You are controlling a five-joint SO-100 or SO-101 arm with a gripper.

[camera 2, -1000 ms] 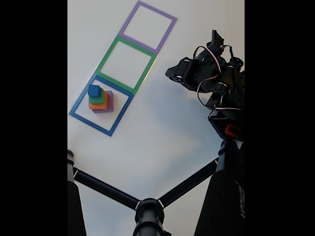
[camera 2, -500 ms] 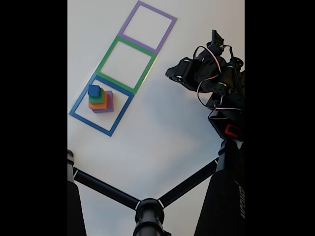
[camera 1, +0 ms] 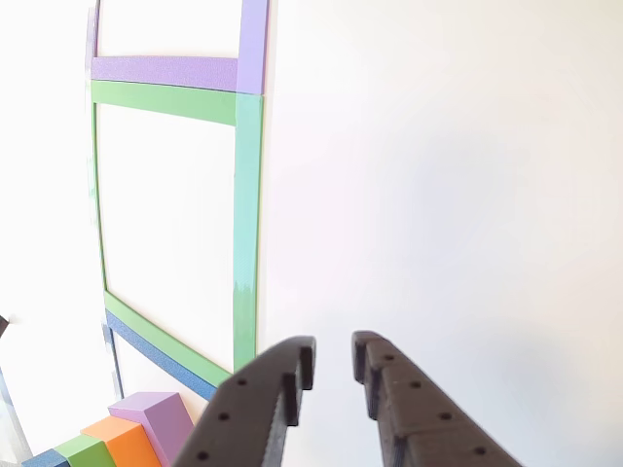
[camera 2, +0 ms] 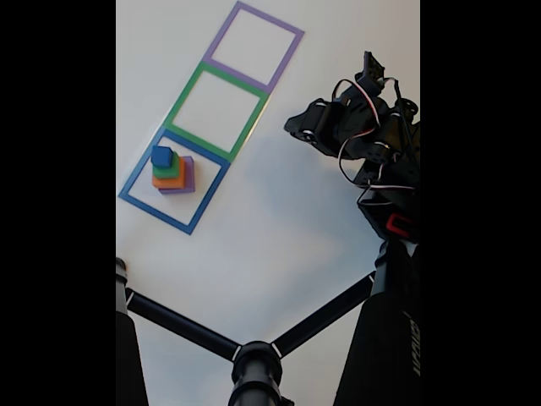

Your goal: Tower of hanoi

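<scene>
The tower of hanoi stands stacked inside the blue square outline [camera 2: 196,222] at the left of the fixed view: a purple block [camera 2: 188,178] at the bottom, then orange [camera 2: 165,180], green [camera 2: 171,168], and a blue cube [camera 2: 161,156] on top. In the other view the same stack shows at the bottom left corner: purple block [camera 1: 156,413], orange [camera 1: 122,440], green [camera 1: 86,450]. My gripper [camera 1: 333,352] hangs over bare table to the right of the stack, well away from it. Its tips are nearly together with nothing between them. The gripper [camera 2: 297,128] sits folded back at the right.
A green square outline [camera 2: 254,118] and a purple square outline [camera 2: 287,52] continue the row beyond the blue one; both hold nothing. A black stand with angled struts [camera 2: 254,364] crosses the lower fixed view. The arm base [camera 2: 393,224] stands at the right.
</scene>
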